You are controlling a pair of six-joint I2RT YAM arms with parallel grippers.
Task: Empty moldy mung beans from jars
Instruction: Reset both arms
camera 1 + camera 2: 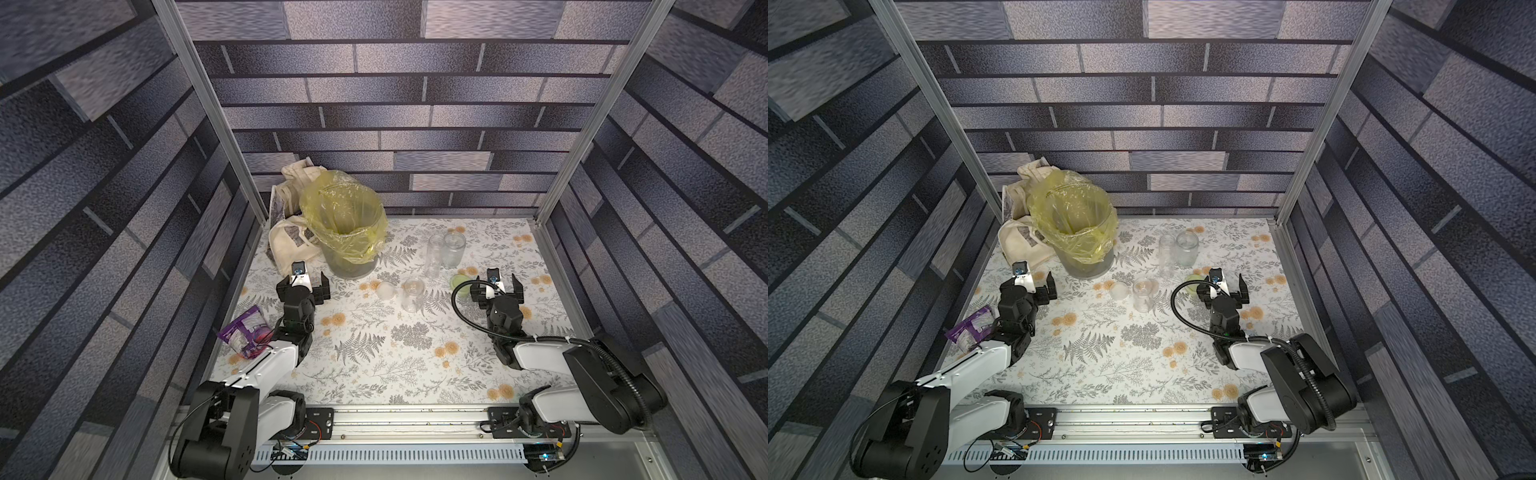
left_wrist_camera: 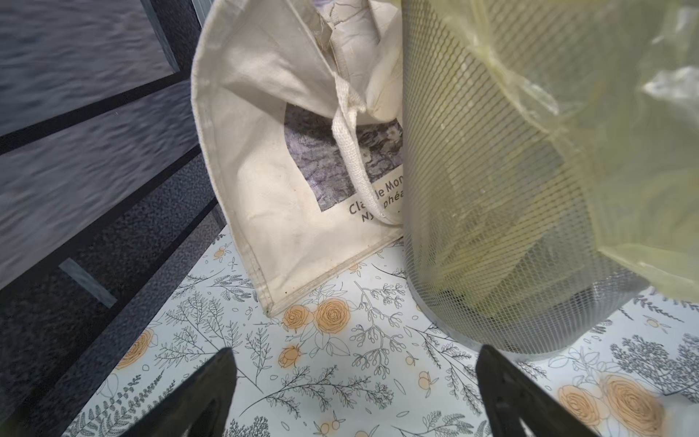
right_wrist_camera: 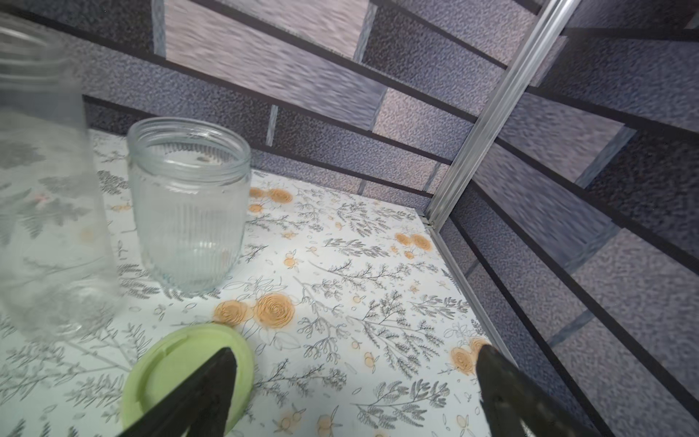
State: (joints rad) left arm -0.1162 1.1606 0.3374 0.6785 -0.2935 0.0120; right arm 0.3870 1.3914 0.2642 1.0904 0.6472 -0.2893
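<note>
Three clear jars stand lidless and look empty in both top views: a tall narrow jar (image 1: 434, 255), a wider ribbed jar (image 1: 454, 248) (image 3: 189, 204) and a short jar (image 1: 412, 294). A frosted lid (image 1: 386, 289) lies beside the short jar. A pale green lid (image 1: 460, 280) (image 3: 166, 363) lies flat near my right gripper (image 1: 495, 289) (image 3: 353, 378), which is open and holds nothing. My left gripper (image 1: 303, 286) (image 2: 353, 378) is open and empty over the cloth, in front of the mesh bin (image 2: 491, 227). A dull dark-green mass (image 2: 491, 302) that may be the mung beans shows low inside the bin's yellow bag.
The bin with its yellow bag (image 1: 345, 232) stands at the back left, and a cream tote bag (image 1: 291, 232) leans beside it. A purple pouch (image 1: 245, 332) lies by the left wall. Metal frame posts and patterned walls close in the floral table (image 1: 395, 365).
</note>
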